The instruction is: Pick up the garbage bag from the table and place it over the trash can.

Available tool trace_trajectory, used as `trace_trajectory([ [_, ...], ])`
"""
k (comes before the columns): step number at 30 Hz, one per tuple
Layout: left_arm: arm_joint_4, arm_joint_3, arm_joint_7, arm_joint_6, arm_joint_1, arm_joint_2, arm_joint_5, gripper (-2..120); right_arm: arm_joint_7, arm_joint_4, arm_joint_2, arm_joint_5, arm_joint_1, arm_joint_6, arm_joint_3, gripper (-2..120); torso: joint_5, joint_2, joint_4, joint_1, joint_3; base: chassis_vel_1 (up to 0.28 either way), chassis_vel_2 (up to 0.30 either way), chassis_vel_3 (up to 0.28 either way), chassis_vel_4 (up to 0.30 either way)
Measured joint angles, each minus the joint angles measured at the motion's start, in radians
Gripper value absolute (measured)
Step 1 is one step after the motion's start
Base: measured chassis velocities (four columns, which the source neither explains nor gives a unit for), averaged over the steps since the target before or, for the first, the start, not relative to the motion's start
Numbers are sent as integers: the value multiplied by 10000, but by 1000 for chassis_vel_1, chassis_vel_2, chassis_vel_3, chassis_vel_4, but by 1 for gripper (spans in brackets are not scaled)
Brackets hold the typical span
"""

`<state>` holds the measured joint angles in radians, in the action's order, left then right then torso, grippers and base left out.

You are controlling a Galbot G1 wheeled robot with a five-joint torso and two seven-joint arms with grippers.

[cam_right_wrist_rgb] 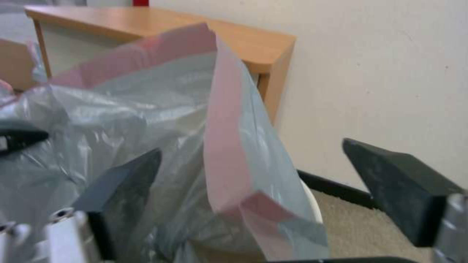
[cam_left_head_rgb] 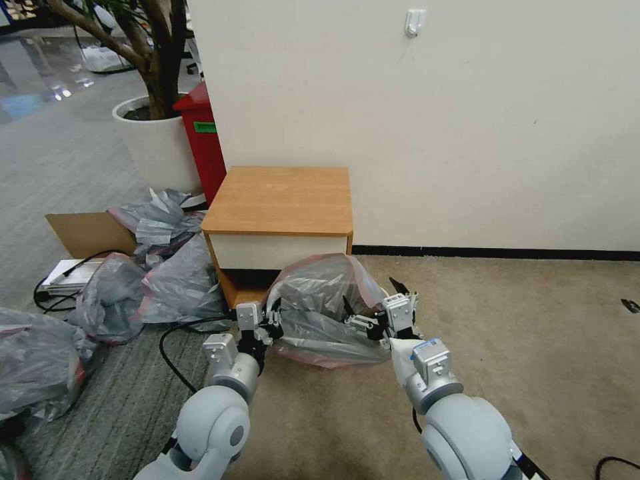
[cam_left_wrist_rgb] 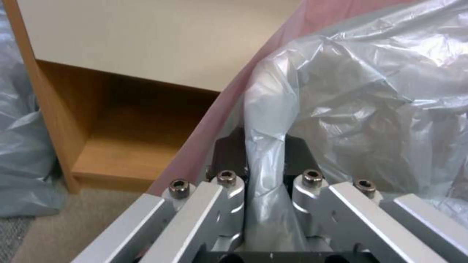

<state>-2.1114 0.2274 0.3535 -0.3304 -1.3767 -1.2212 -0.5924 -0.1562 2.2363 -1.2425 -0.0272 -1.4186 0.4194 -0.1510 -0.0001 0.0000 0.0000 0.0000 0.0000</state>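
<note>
Head view: garbage bag hiding trash can.

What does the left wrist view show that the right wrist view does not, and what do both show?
Left wrist alone: the left gripper shut on a twisted fold of the bag, plus the table's lower shelf.
Right wrist alone: the right gripper open astride the bag's pink rim, the tabletop, the wall.
Both: bag, table, carpet.
</note>
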Motion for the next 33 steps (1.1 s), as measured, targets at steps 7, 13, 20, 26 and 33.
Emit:
trace_trajectory([
  [7,0,-36,47,-69,83,-3,-202,8,-81,-150,-3,-397,-95,-64,-54,75,1,0,0,0,0,0,0,0,0],
  [13,39,-112,52,-85,160,-18,-273,8,-69,-460,-1,-1148,-41,-454,-237,51,0,0,0,0,0,0,0,0,0],
  [20,122,-182,50,-103,267,-26,-335,8,-63,-726,39,-1500,-41,-1184,-387,25,1,0,0,0,0,0,0,0,0],
  [26,139,-201,46,-115,311,-36,-434,8,-62,-865,72,-1506,-27,-1456,-424,8,1,0,0,0,0,0,0,0,0],
  [33,148,-186,11,-185,247,-20,-501,8,-69,-885,79,-1446,23,-2023,-543,0,1,0,0,0,0,0,0,0,0],
])
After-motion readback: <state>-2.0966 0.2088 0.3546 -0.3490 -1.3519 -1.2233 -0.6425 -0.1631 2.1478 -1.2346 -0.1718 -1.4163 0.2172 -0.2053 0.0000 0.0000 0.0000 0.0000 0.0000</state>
